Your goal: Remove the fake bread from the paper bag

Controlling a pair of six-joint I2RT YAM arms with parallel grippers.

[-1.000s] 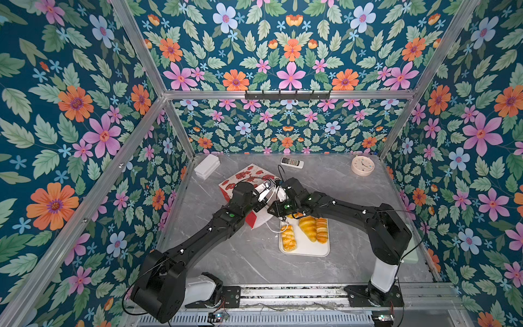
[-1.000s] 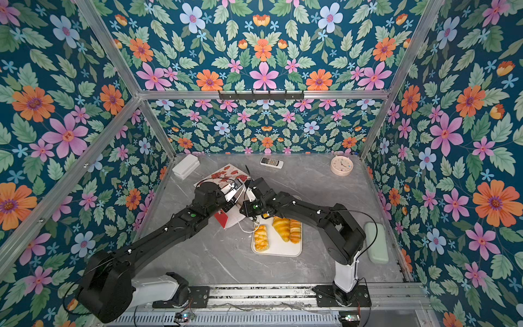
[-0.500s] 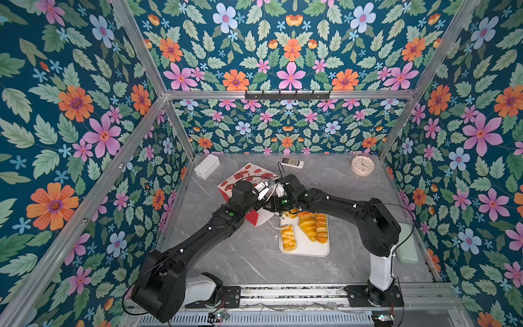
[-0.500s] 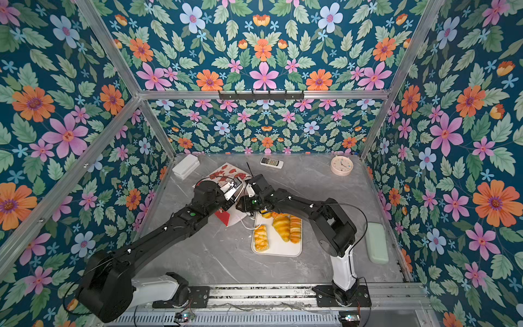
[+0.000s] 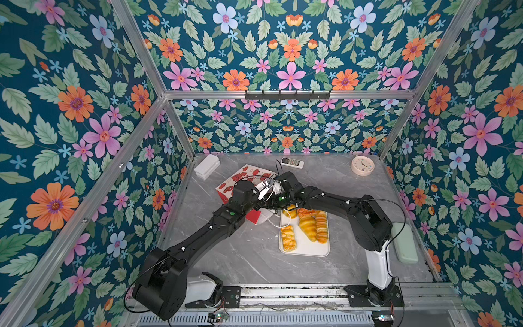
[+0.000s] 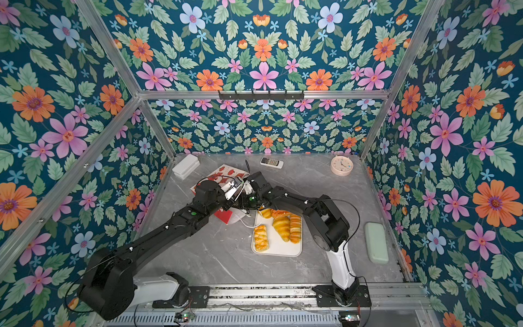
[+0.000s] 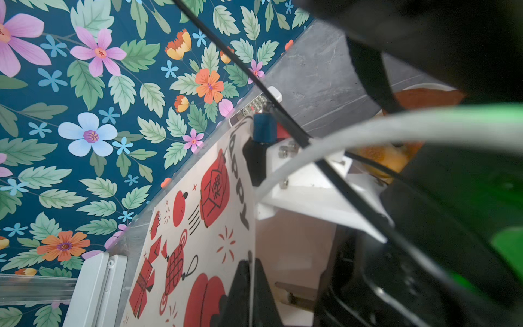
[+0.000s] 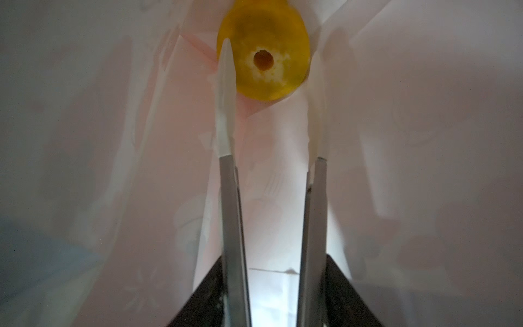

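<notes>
R gripper (image 8: 271, 55) sat inside the paper bag (image 7: 198, 226), jaws partly apart either side of a yellow ring bagel (image 8: 266, 28) (not visibly clamped). L gripper (image 7: 250, 283) pinched bag's rim tight. Other bread (image 5: 307, 228) lay on tray (image 5: 304, 249).

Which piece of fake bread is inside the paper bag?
The yellow ring bagel, deep in the paper bag; the others lie on the white tray.
</notes>
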